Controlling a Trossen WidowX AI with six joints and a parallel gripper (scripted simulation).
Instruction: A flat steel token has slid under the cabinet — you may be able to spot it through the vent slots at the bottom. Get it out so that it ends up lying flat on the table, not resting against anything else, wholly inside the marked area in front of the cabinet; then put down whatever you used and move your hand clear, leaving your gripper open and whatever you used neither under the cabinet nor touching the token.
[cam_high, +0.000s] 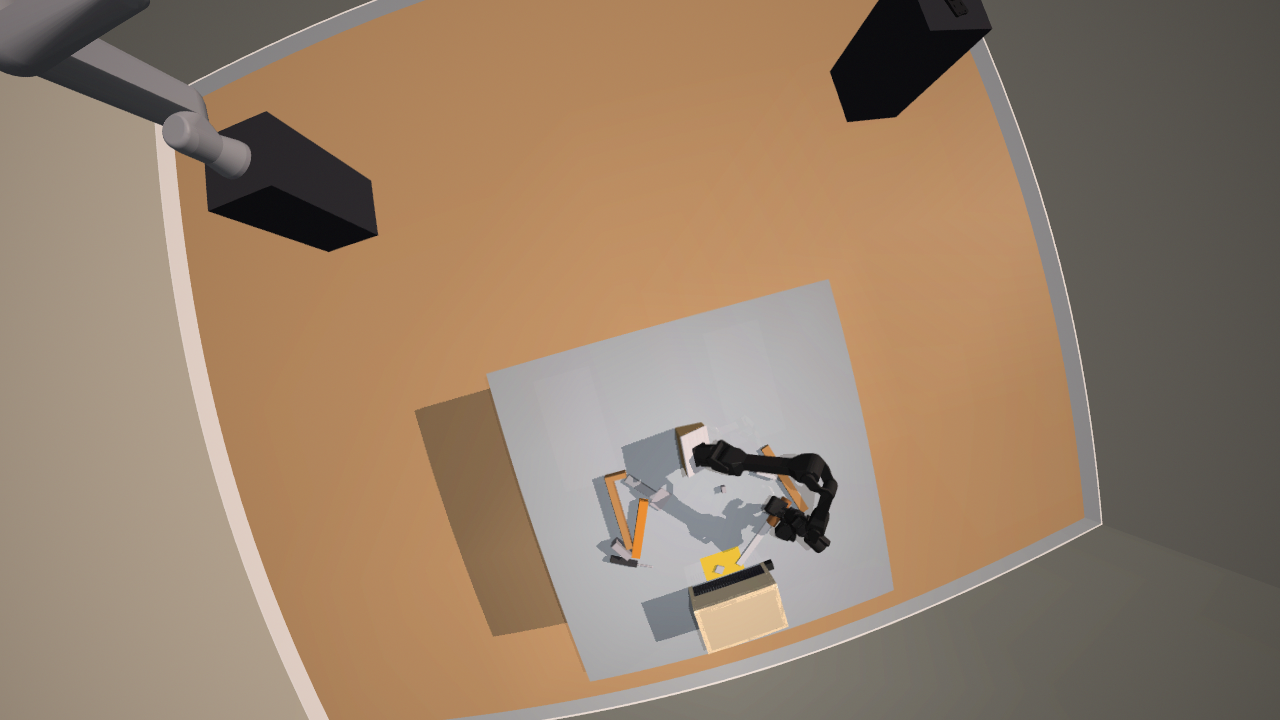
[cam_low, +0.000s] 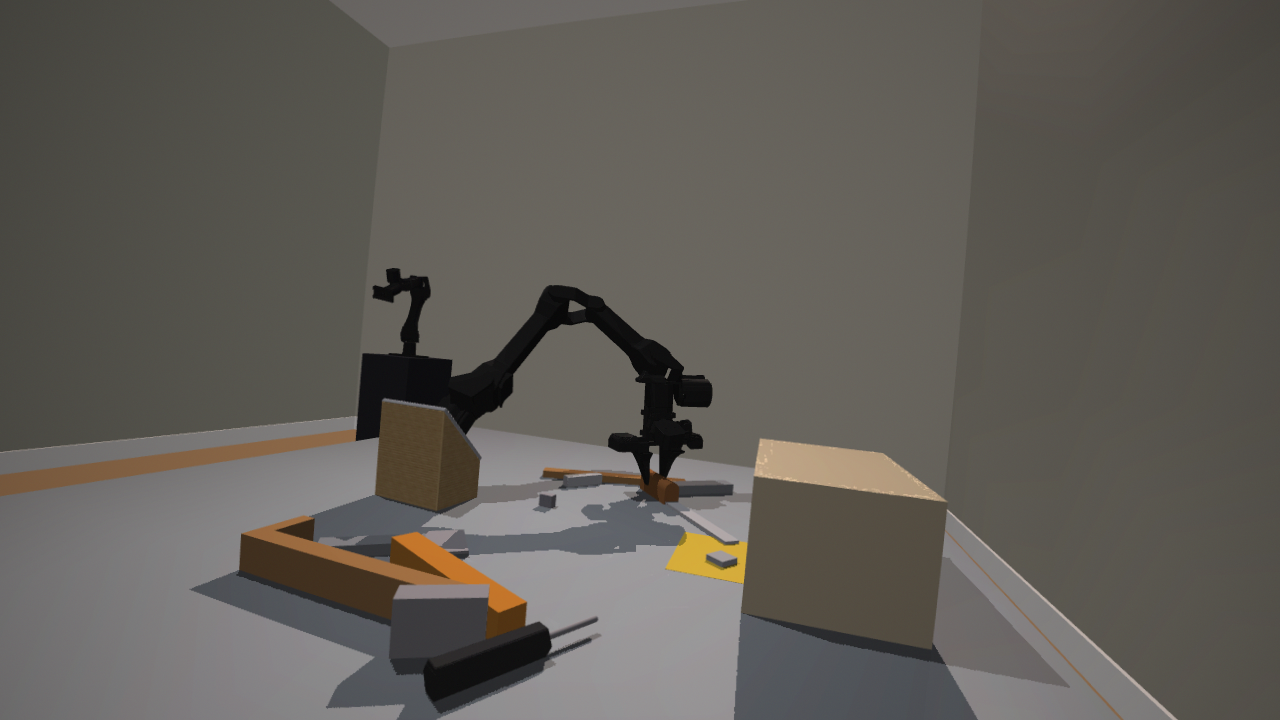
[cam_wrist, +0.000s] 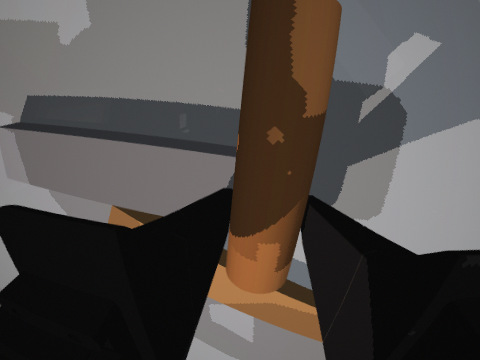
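My gripper (cam_low: 655, 480) (cam_wrist: 267, 202) is shut on the brown cylindrical handle (cam_low: 667, 491) (cam_wrist: 280, 75) of a tool, down near the table. The tool's thin grey blade (cam_high: 753, 542) (cam_low: 707, 524) slants from the handle to the edge of the yellow marked area (cam_high: 730, 556) (cam_low: 691, 562). A small flat grey piece, seemingly the token (cam_high: 718, 568) (cam_low: 721, 559), lies on the yellow area, apart from the blade. The beige cabinet (cam_high: 741, 617) (cam_low: 841, 559) stands right behind, its dark vent slots (cam_high: 729, 580) facing the area. The space under it is not visible.
An orange bar (cam_high: 788, 480) (cam_wrist: 300, 317) and a grey bar (cam_low: 707, 488) (cam_wrist: 115, 165) lie beside my gripper. A small grey cube (cam_high: 721, 486) (cam_low: 546, 500), a wedge-shaped block (cam_high: 693, 452) (cam_low: 407, 458), an orange angled bar (cam_low: 340, 568) and a black-handled tool (cam_low: 487, 660) stand or lie elsewhere.
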